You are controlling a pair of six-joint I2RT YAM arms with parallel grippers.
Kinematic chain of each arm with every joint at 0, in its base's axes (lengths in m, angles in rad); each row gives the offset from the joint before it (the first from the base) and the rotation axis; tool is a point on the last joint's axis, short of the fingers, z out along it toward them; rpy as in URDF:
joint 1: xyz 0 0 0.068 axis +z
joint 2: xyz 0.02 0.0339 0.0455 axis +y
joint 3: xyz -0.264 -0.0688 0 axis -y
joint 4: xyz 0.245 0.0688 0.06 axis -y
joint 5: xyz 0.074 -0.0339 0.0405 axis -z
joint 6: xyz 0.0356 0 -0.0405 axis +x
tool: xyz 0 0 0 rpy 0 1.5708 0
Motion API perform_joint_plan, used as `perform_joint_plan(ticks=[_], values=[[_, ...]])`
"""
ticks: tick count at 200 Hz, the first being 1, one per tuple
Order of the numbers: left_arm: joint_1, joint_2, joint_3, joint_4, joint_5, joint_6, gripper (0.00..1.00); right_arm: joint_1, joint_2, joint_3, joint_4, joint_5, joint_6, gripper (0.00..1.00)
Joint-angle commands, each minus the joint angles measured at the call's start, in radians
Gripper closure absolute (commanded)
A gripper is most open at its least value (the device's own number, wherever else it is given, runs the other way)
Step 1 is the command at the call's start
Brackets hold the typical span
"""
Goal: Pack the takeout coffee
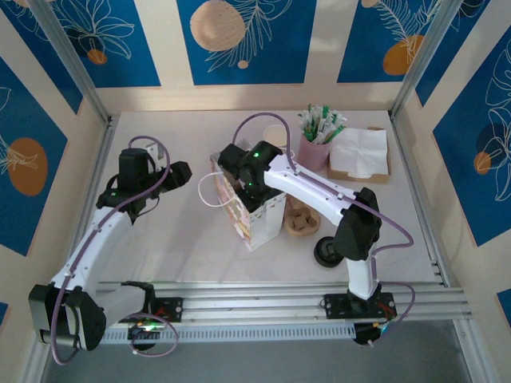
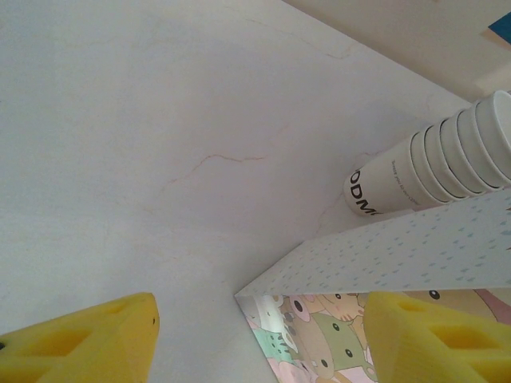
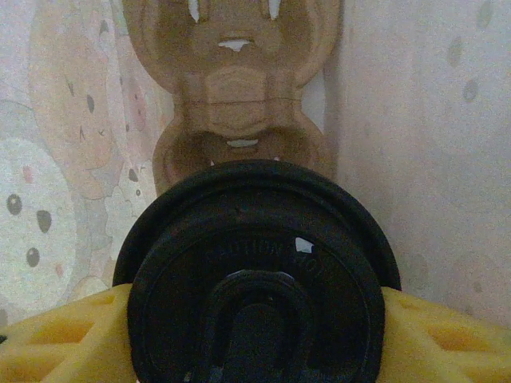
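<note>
**Item under inspection.** The takeout coffee is presenting its round black lid to the right wrist camera. The lid is showing a raised spout moulding at centre and a small pale fleck on its top face (the cup body underneath is hidden by the lid). The coffee is sitting between the fingers of the right gripper, whose yellow pads are pressing in from both sides, part-closed and gripping it. Fingers and coffee are hanging inside the gift bag, with its printed walls rising on either side of the pads. A brown moulded carrier is lying beyond the fingertips.

**Left side.** The left gripper is standing part open and holding nothing. Bare table is showing between its fingers, the bag's corner is poking in beside the right finger, and nested cream cups are lying beyond that.

**Count.**
- one takeout coffee
- one gift bag
- one loose black lid
- one pink cup of sachets
- one napkin tray
- one stack of cream cups, at least five rims showing
- one brown cardboard piece just beside the bag (whether it is the carrier, cannot tell)
</note>
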Motion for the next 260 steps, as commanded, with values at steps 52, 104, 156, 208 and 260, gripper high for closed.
perform_joint_plan(ticks=[52, 104, 156, 208, 260], values=[[0.002, 0.006, -0.008, 0.008, 0.019, 0.023, 0.31, -0.004, -0.024, -0.04, 0.018, -0.027, 0.016, 0.44], [0.003, 0.006, -0.008, 0.006, 0.021, 0.022, 0.31, -0.002, -0.028, 0.011, 0.002, -0.01, 0.01, 0.44], [0.003, 0.006, -0.008, 0.006, 0.019, 0.024, 0.31, -0.003, -0.017, -0.033, 0.027, -0.017, 0.024, 0.44], [0.002, 0.006, -0.008, 0.003, 0.018, 0.024, 0.31, -0.002, -0.004, -0.057, 0.038, -0.026, 0.022, 0.44], [0.002, 0.009, -0.008, 0.002, 0.016, 0.024, 0.31, -0.001, 0.007, -0.079, 0.034, -0.028, 0.021, 0.44]])
